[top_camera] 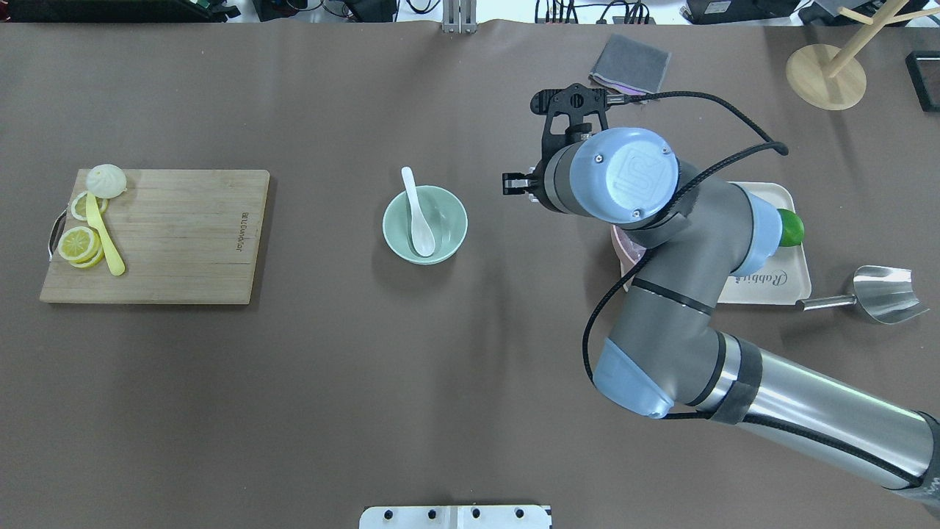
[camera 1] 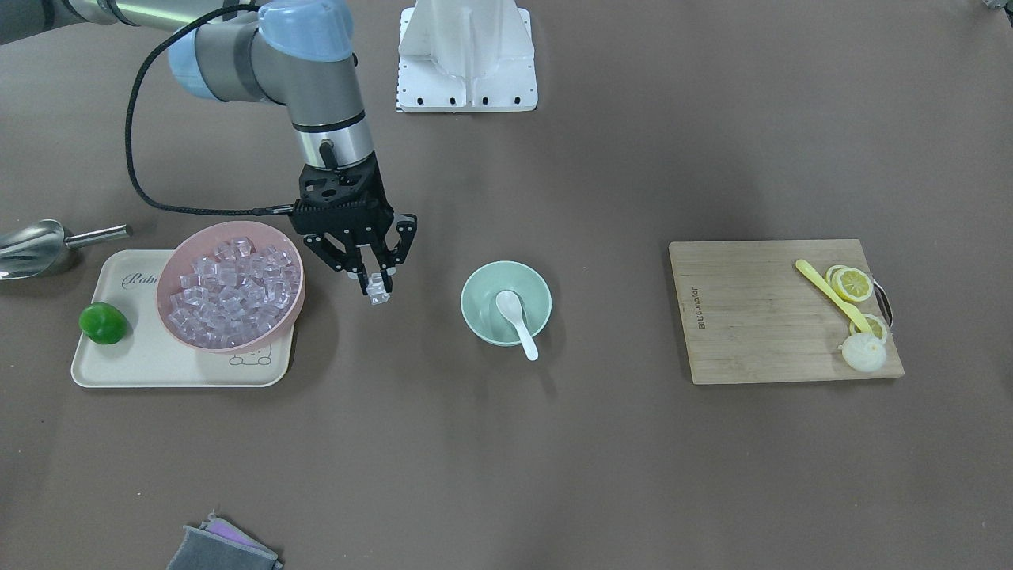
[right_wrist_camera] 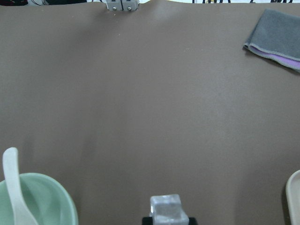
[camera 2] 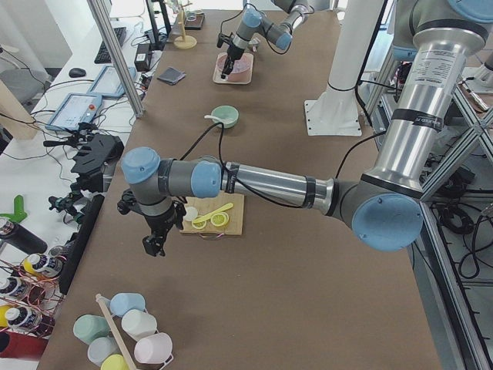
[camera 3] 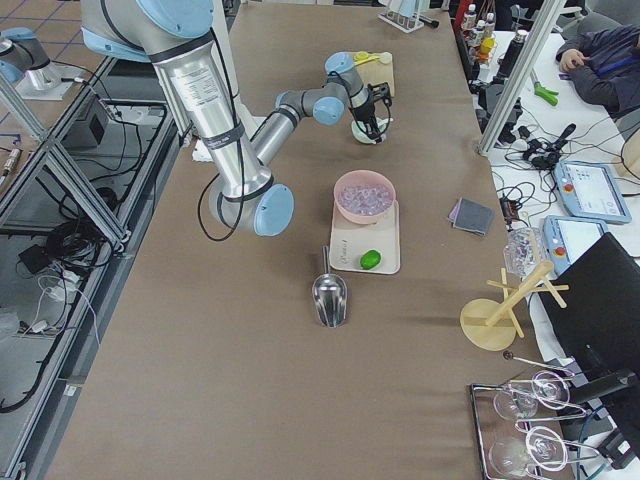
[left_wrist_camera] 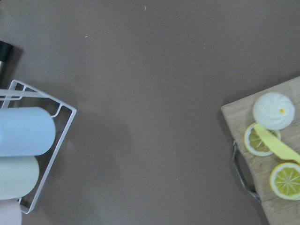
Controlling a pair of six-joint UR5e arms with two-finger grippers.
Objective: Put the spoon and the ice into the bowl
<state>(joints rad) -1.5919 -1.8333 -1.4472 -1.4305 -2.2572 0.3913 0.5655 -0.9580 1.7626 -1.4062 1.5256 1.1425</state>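
Observation:
My right gripper [camera 1: 378, 283] is shut on one clear ice cube [camera 1: 378, 291] and holds it above the table, between the pink bowl [camera 1: 165, 273] and the mint-green bowl [camera 1: 475, 293]. The cube also shows at the bottom of the right wrist view [right_wrist_camera: 165, 208]. The white spoon [camera 1: 518, 317] lies in the mint-green bowl with its handle over the rim. Several more ice cubes [camera 1: 233, 289] fill the pink bowl. My left gripper [camera 2: 152, 245] shows only in the exterior left view, beside the cutting board; I cannot tell whether it is open or shut.
The pink bowl stands on a cream tray [camera 1: 142, 364] with a lime [camera 1: 103, 323]. A metal scoop [camera 1: 36, 247] lies beside it. A cutting board [camera 1: 760, 317] holds a yellow knife [camera 1: 831, 294], lemon slices [camera 1: 853, 283] and a bun [camera 1: 863, 352]. A grey cloth [camera 1: 221, 546] lies at the table's edge.

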